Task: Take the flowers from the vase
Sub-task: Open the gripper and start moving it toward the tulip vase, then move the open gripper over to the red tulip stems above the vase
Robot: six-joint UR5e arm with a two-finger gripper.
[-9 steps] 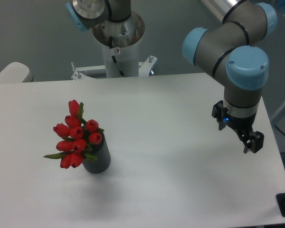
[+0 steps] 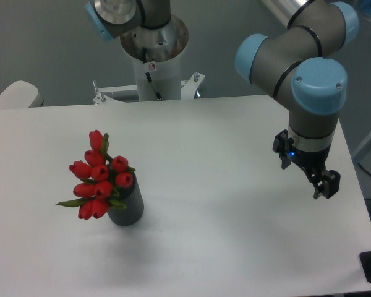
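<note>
Gripper (image 2: 324, 187) hangs over the bench's (image 2: 235, 185) right side, holding nothing; the jaws stand wide open. Well apart, front left: the flowers (image 2: 99, 176) sit in the vase (image 2: 128, 209), upright on the bench.

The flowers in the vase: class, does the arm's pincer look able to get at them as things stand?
Probably yes. The flowers stick out above the vase on the table's left, with bare tabletop between them and the pincer at the right. Nothing stands in the way.
</note>
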